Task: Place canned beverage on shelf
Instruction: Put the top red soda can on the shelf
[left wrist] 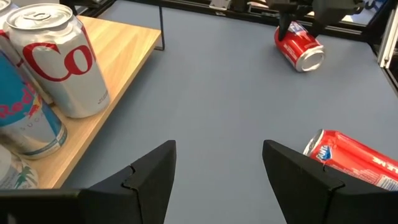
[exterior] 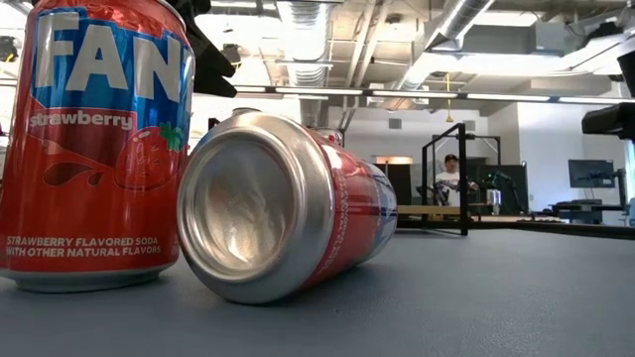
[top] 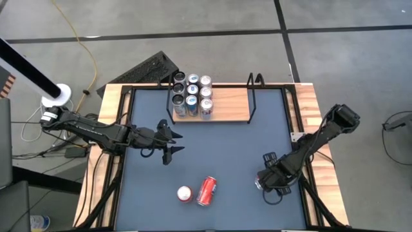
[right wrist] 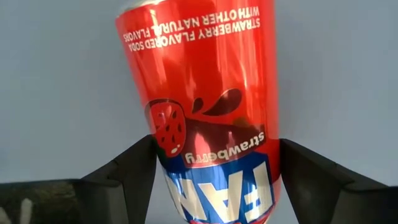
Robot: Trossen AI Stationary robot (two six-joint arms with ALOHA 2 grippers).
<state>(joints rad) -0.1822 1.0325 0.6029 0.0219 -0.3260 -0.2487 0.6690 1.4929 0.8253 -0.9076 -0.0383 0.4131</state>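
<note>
A red strawberry soda can [right wrist: 205, 93] lies on its side on the blue-grey table top near the right edge [left wrist: 300, 50]. My right gripper [right wrist: 214, 149] points down over it, open, with one finger on each side of the can [top: 270, 179]. The shelf [top: 228, 106], a light-wood board with black rod uprights, stands at the far edge, with several cans [top: 192, 96] upright at its left end. My left gripper [top: 175, 143] hovers open left of centre, with nothing between its fingers [left wrist: 217, 162]. My right gripper comes at the lying can from above, its fingers [right wrist: 134, 171] across the can at the lettered half of its side [right wrist: 214, 180]. The can rests on the table. Whether the fingers touch its sides I cannot tell.
Two more red cans are near the front edge, one upright [top: 185, 193] and one on its side [top: 206, 191], both close in the low view [exterior: 288, 213]. The shelf's right half [top: 235, 103] is bare wood. A black metal frame edges the table.
</note>
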